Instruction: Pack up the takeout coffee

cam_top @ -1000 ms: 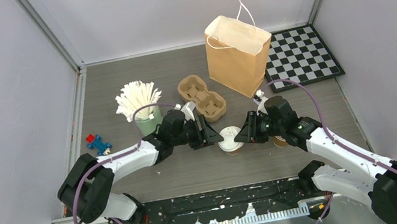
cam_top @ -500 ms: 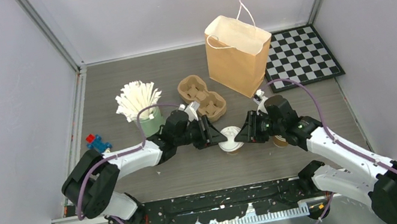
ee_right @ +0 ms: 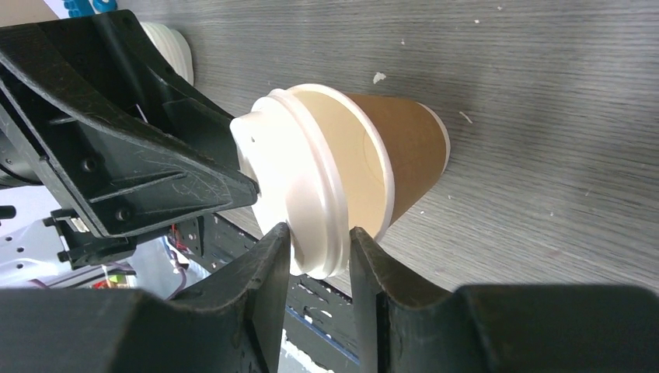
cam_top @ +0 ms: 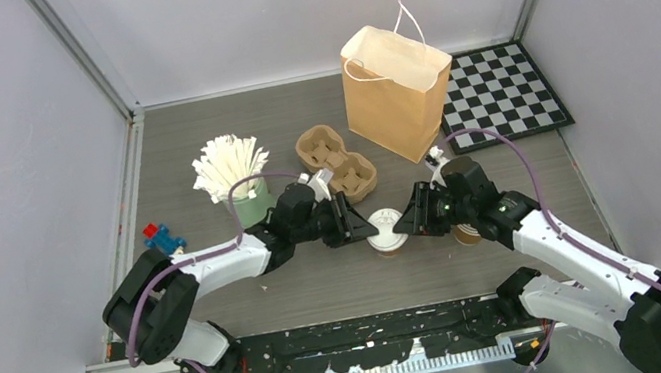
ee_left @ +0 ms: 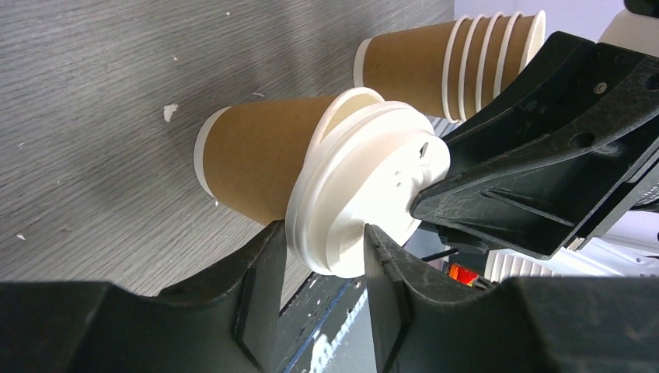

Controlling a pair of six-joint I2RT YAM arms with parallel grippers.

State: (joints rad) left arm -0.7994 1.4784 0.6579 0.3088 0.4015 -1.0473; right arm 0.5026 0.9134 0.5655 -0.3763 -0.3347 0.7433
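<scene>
The takeout coffee, a brown paper cup [cam_top: 387, 243], stands at mid table with its white lid [cam_top: 383, 230] resting askew on the rim. In the left wrist view the cup [ee_left: 264, 167] and lid [ee_left: 365, 202] show a gap on one side. My left gripper [cam_top: 366, 226] pinches the lid's edge from the left [ee_left: 326, 256]. My right gripper [cam_top: 404, 225] pinches the opposite edge [ee_right: 320, 252]. In the right wrist view the cup's white inside [ee_right: 353, 167] shows behind the tilted lid [ee_right: 291, 194].
A brown paper bag [cam_top: 395, 94] stands open at the back, a chessboard [cam_top: 502, 95] to its right. A pulp cup carrier [cam_top: 335, 161], a green cup of white stirrers [cam_top: 242, 196] and a small blue toy [cam_top: 163, 239] lie left. Stacked lidless cups [ee_left: 451, 62] stand beside the right gripper.
My left gripper has shifted slightly at the lid's edge and closed further. My right gripper has stayed at the lid, its arm shifting only slightly.
</scene>
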